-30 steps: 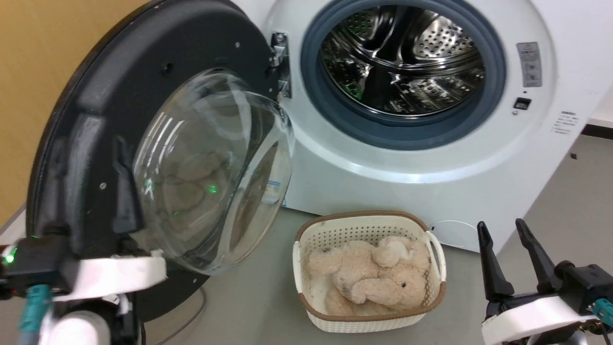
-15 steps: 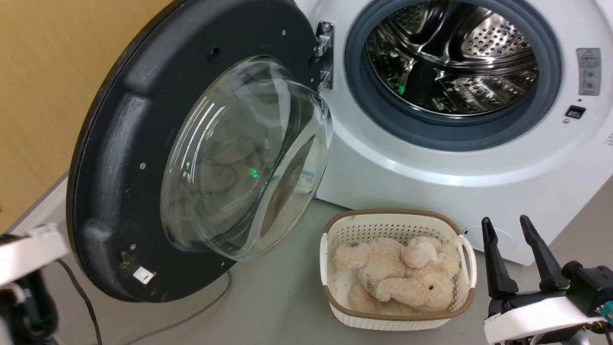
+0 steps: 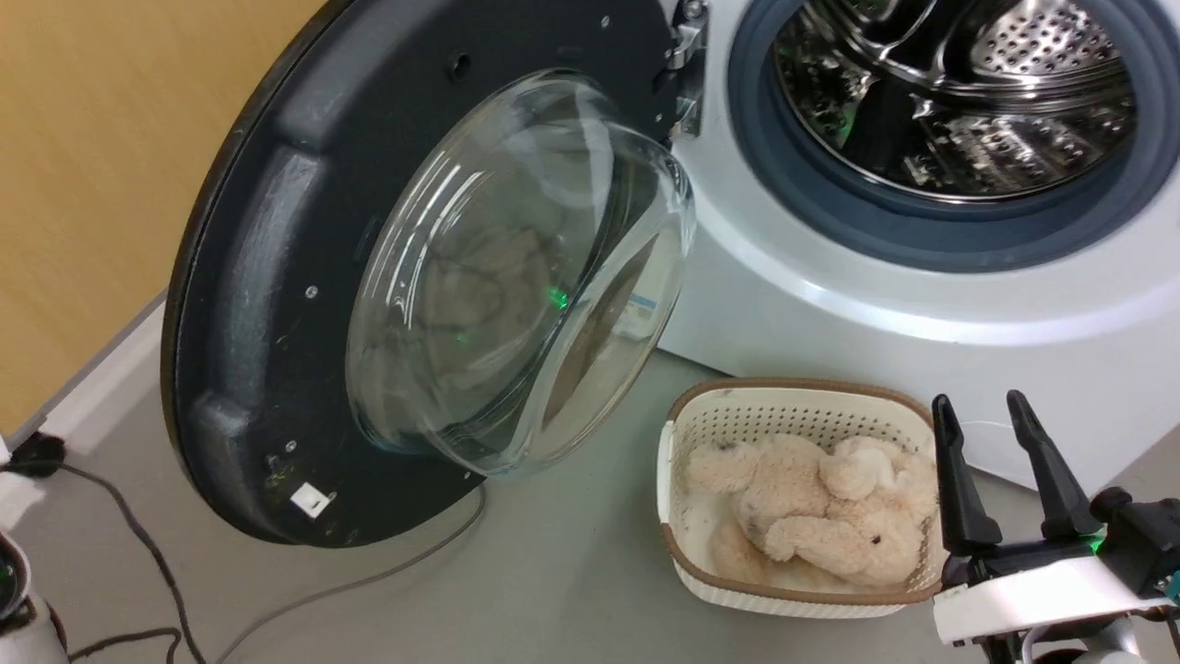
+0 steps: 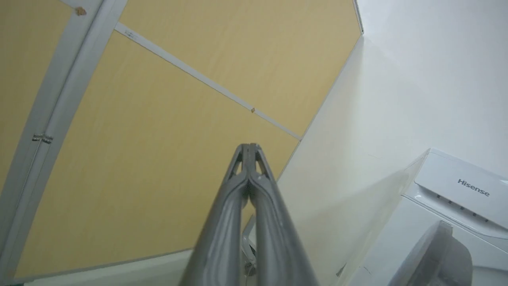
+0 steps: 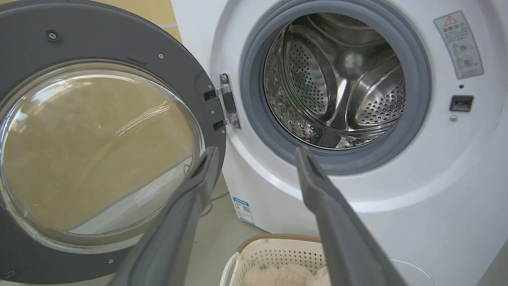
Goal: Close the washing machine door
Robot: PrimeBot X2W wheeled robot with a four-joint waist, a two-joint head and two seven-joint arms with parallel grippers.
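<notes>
Door-close status: the washing machine door (image 3: 267,231) is wide open, swung out to the left on its hinge (image 3: 687,74), inner face and glass bowl facing us. The washing machine (image 3: 830,314) sits far right, with its drum (image 3: 959,111) and grey gasket (image 3: 922,231) exposed.

Neither gripper touches the door. The left gripper (image 4: 249,147) is pinched closed on nothing; its camera looks up at the yellow wall (image 3: 92,138), with the machine's top corner off to one side. The right gripper (image 3: 977,401) has its fingers spread and empty, parked near right, just beside the basket (image 3: 682,415).

My read: this is the approach step and the push has not started.

Next move: get the left fingers behind the door's outer face near its free left edge, then sweep it right until the latch catches. It needs a firm finish.

Room:
- The grey floor (image 3: 553,572) is smooth.
- A cable (image 3: 138,544) trails under the door at near left.
- The basket holds a plush toy (image 3: 830,516) and stands near the machine front. I can't tell whether the door's lower rim clears it.
</notes>
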